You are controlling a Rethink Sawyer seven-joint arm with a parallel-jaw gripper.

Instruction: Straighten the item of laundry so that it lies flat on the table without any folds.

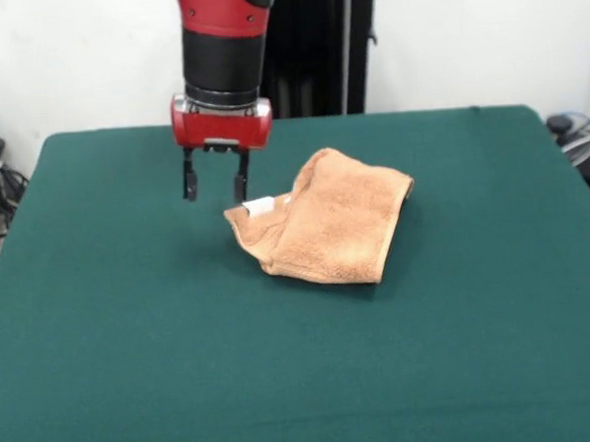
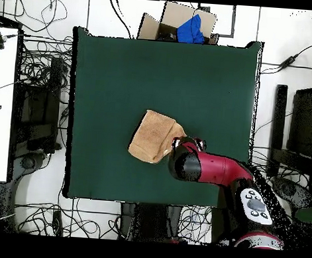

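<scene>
The orange-tan towel (image 1: 327,222) lies folded over itself near the middle of the dark green table (image 1: 132,341). Its small white tag (image 1: 258,206) shows at the corner nearest the gripper. My gripper (image 1: 216,188) hangs just right of that corner, a little above the cloth. Its two black fingers are apart and hold nothing. In the overhead view the towel (image 2: 151,136) lies left of the red arm (image 2: 209,168), which covers the gripper and the towel's right corner.
A cardboard box with a blue thing (image 2: 192,28) stands beyond the table's top edge in the overhead view. Cables and stands lie on the floor around the table. A white bench (image 2: 0,103) is at the left.
</scene>
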